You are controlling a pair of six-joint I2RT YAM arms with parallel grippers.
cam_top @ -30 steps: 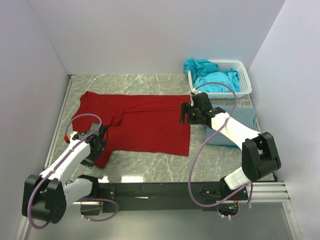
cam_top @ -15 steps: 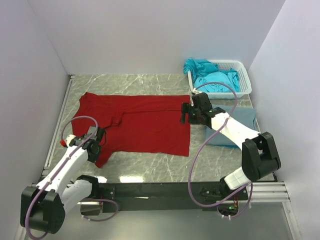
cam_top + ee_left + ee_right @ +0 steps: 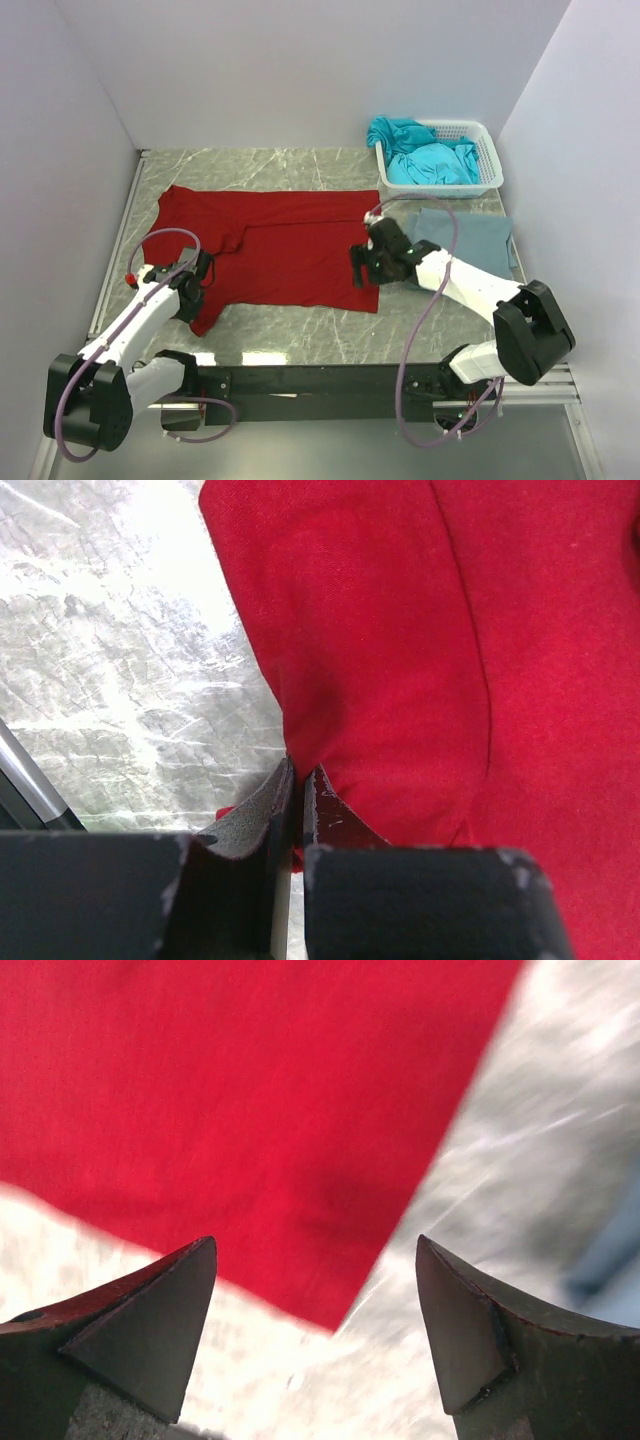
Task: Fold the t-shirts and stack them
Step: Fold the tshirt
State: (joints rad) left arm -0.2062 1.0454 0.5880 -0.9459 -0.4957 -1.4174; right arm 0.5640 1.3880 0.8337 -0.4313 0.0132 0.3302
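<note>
The dark red t-shirt lies spread flat on the marble table, its hem to the right. My left gripper is at its near left sleeve. In the left wrist view this gripper is shut with a fold of the red t-shirt pinched between the pads. My right gripper hovers open over the shirt's near right corner. In the right wrist view the gripper has that corner of the red t-shirt between its spread fingertips, touching nothing. A grey-blue t-shirt lies folded to the right.
A white lattice basket stands at the back right with turquoise t-shirts heaped in it. Walls close the table in on the left, back and right. The arms' black mounting rail runs along the near edge.
My left gripper has shut on the red shirt's near left sleeve. My right gripper has moved along the shirt's right edge towards me, down to its near corner, staying open.
</note>
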